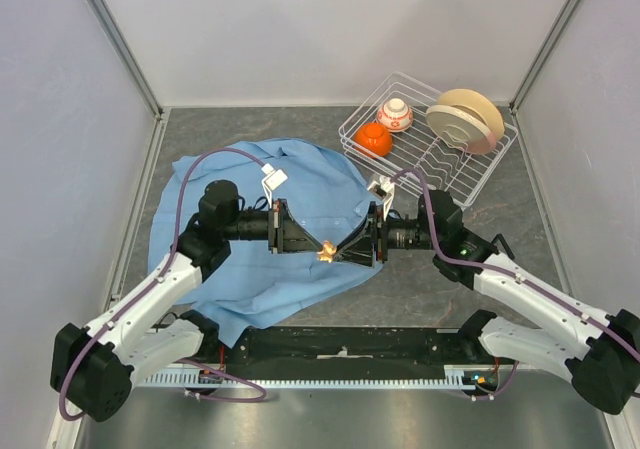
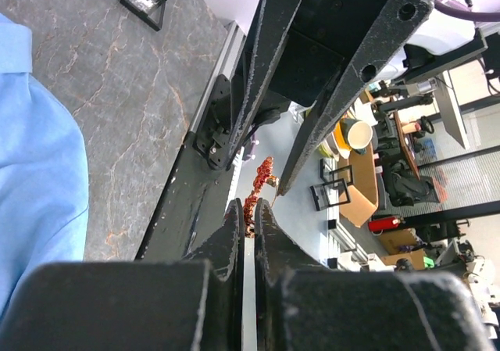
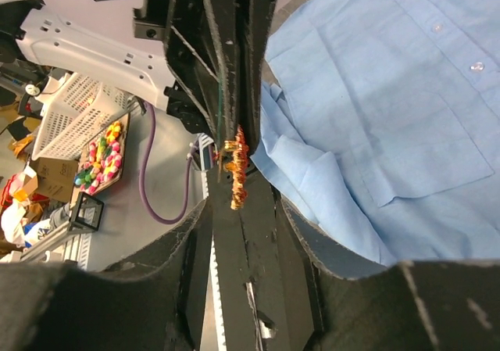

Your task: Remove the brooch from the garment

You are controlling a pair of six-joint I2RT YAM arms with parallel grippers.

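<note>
The brooch [image 1: 326, 254], a tiny orange-red pin, hangs between the two gripper tips over the near edge of the garment [image 1: 260, 269], a wrinkled light blue shirt spread on the table. My left gripper [image 2: 249, 210] is shut on the brooch [image 2: 258, 191], whose upper part sticks out past the fingertips. My right gripper [image 3: 242, 210] faces it from the other side, its jaws standing apart on either side of the brooch [image 3: 237, 167] without touching it. In the right wrist view the garment [image 3: 391, 93] lies to the right of the brooch, apart from it.
A white wire dish rack [image 1: 480, 174] stands at the back right. It holds an orange bowl [image 1: 373, 139], a red-and-white bowl [image 1: 396, 114] and beige plates [image 1: 465, 119]. A black strip [image 1: 340, 344] runs along the near table edge.
</note>
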